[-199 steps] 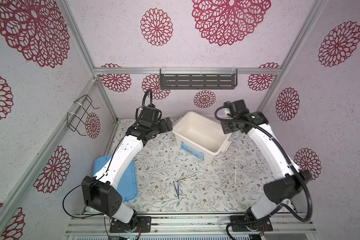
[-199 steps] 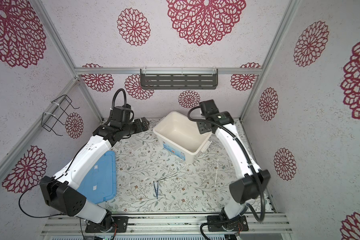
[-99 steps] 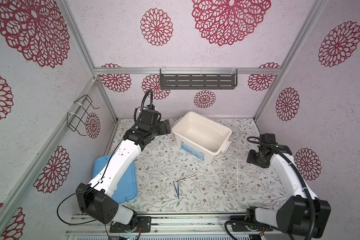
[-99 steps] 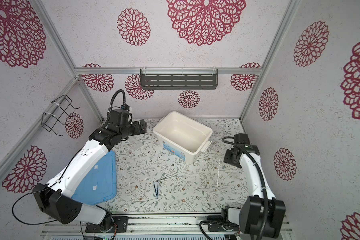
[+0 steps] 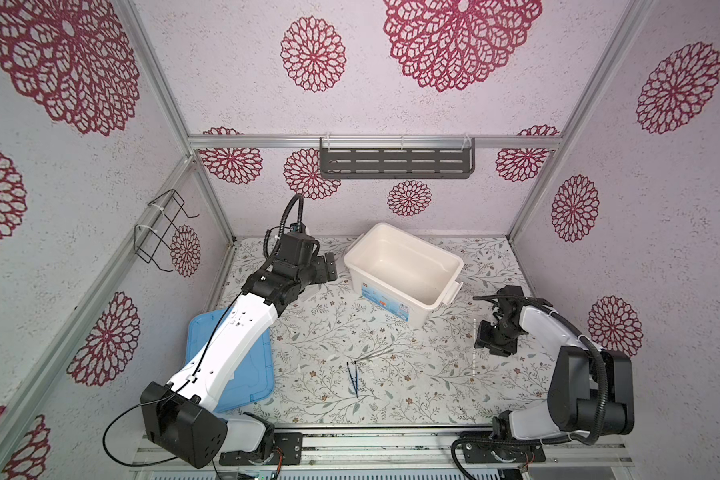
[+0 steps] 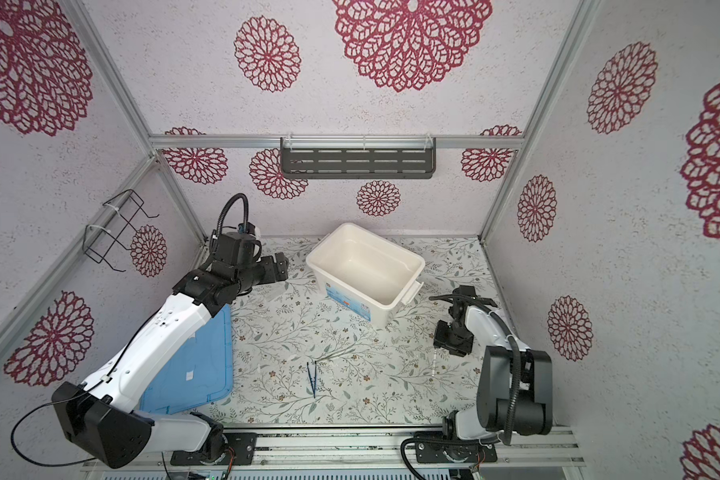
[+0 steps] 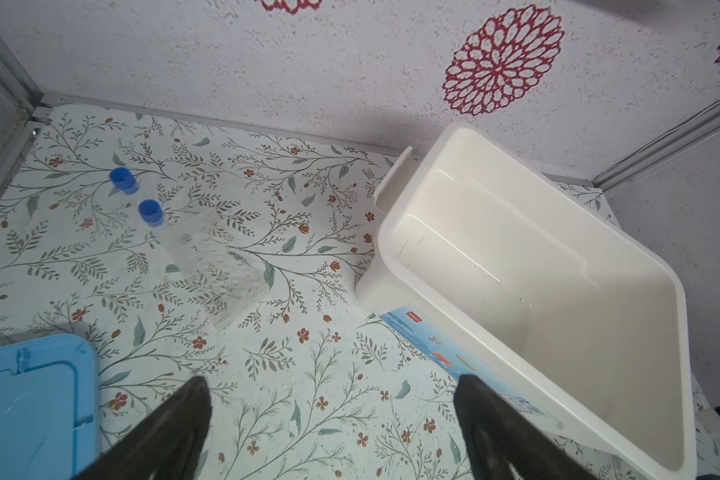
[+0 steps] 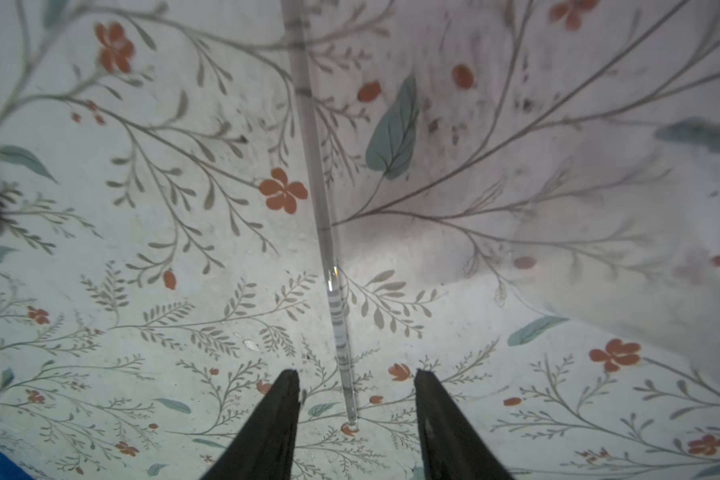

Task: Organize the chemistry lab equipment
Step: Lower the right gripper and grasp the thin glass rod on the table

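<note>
Dark blue tweezers [image 5: 353, 379] and silvery tool [image 5: 376, 354] mid-bench near the front edge, thin white rod [image 5: 473, 365] toward the right edge, both top views; left wrist: left jaws wide open, blue-capped tubes [image 7: 151, 212] near rear left corner; right wrist: right jaws parted astride rod, not touching it.

Two blue-capped clear tubes [image 7: 150, 212] side by side, white tub [image 7: 516, 232] (well apart), left gripper [image 7: 331, 380] spread wide

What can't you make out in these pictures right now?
- Blue-capped tubes: hidden behind the left arm in both top views.
- Silvery tool: too small to identify in both top views.
- Glass rod: far end blurred in the right wrist view.
- Light-blue lid: partly under the left arm, top views.
</note>
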